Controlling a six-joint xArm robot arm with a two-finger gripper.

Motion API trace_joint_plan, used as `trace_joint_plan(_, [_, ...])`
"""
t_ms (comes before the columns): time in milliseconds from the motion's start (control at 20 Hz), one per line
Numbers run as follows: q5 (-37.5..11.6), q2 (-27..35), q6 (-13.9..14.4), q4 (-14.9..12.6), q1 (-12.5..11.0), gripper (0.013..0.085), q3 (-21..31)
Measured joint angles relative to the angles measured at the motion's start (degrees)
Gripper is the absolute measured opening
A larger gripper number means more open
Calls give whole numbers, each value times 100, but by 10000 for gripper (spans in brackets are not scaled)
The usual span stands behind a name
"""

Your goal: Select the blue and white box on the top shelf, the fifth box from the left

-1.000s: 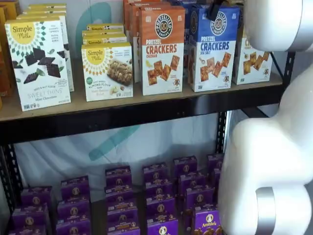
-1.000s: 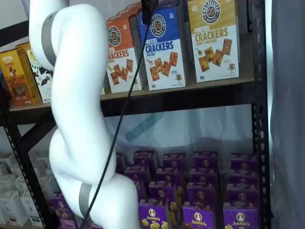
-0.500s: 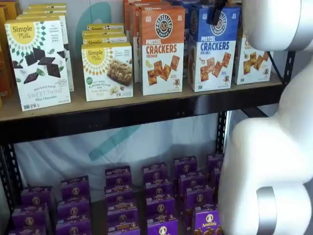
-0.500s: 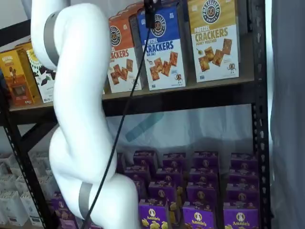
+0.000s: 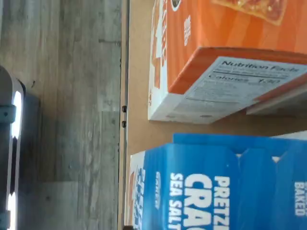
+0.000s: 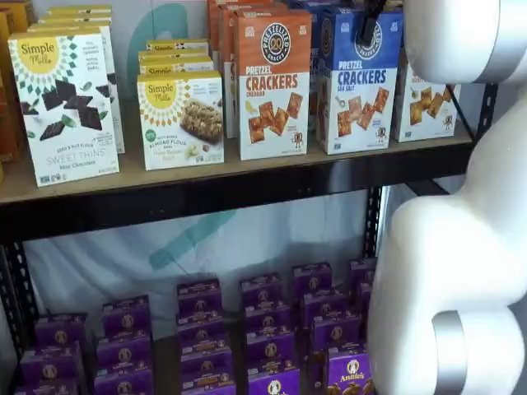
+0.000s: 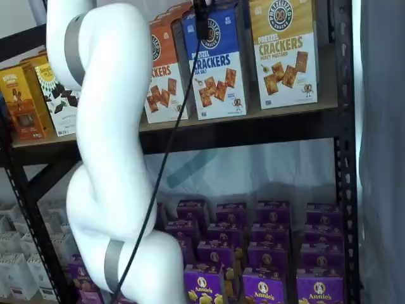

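The blue and white box (image 6: pixel 358 82) stands on the top shelf (image 6: pixel 206 193), right of an orange-topped carton, with several like it behind. It shows in both shelf views (image 7: pixel 218 63). My gripper (image 6: pixel 367 25) hangs from the view's upper edge in front of the box's blue top and logo. Only dark fingers (image 7: pixel 202 22) with a cable beside them show, and no gap can be made out. In the wrist view the blue box's top flap (image 5: pixel 216 187) lies close below the camera, beside the orange carton (image 5: pixel 225 52) on the tan shelf board (image 5: pixel 139 96).
An orange cheddar carton (image 6: pixel 273 82) stands left of the blue box and a yellow-topped carton (image 7: pixel 285 54) right of it. Simple Mills boxes (image 6: pixel 64 107) fill the shelf's left. Purple boxes (image 6: pixel 272 329) sit on the lower shelf. My white arm (image 6: pixel 461 247) blocks the right side.
The black fingers have come down a little over the blue box's top and logo. The white arm has shifted slightly. The boxes have not moved.
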Motion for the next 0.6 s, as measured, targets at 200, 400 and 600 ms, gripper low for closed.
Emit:
trace_joint_plan(200, [-58,-20,8,-93,50,850,68])
trace_joint_plan(400, [-140,-60,20,-136,88,850,178])
trace_joint_plan(600, [-203,-99,29,-144,105,810,269])
